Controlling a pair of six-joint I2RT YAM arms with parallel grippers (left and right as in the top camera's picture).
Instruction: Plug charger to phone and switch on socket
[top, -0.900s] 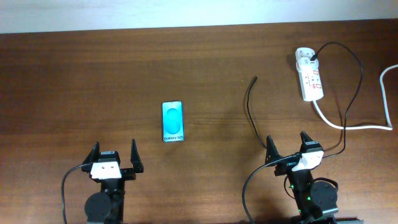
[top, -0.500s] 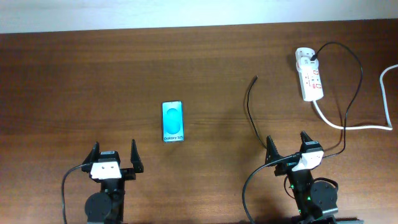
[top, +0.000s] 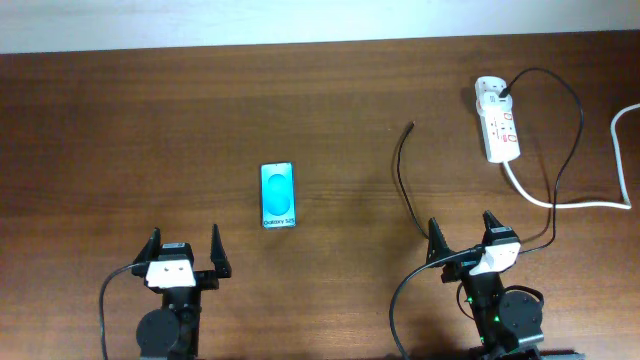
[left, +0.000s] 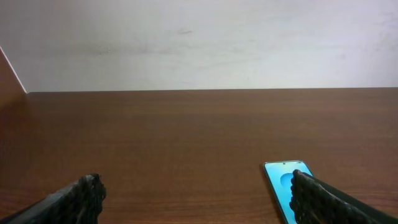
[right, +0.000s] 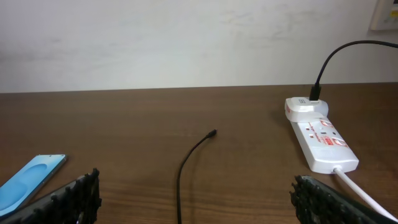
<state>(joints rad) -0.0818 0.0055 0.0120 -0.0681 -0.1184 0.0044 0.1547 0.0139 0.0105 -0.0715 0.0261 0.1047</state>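
The phone (top: 278, 195) lies flat mid-table, cyan screen up; it also shows in the left wrist view (left: 283, 183) and the right wrist view (right: 28, 182). The thin black charger cable (top: 403, 185) has its free connector tip (top: 411, 125) lying on the wood, apart from the phone; its black plug (top: 507, 95) sits in the far end of the white socket strip (top: 497, 120). The cable (right: 186, 165) and socket (right: 320, 140) show in the right wrist view. My left gripper (top: 183, 250) and right gripper (top: 462, 233) are open and empty near the front edge.
The socket's thick white cord (top: 570, 203) runs off the right table edge. The black cable loops wide on the right (top: 572, 120) and passes back beside my right arm. A pale wall (left: 199, 43) bounds the table's far edge.
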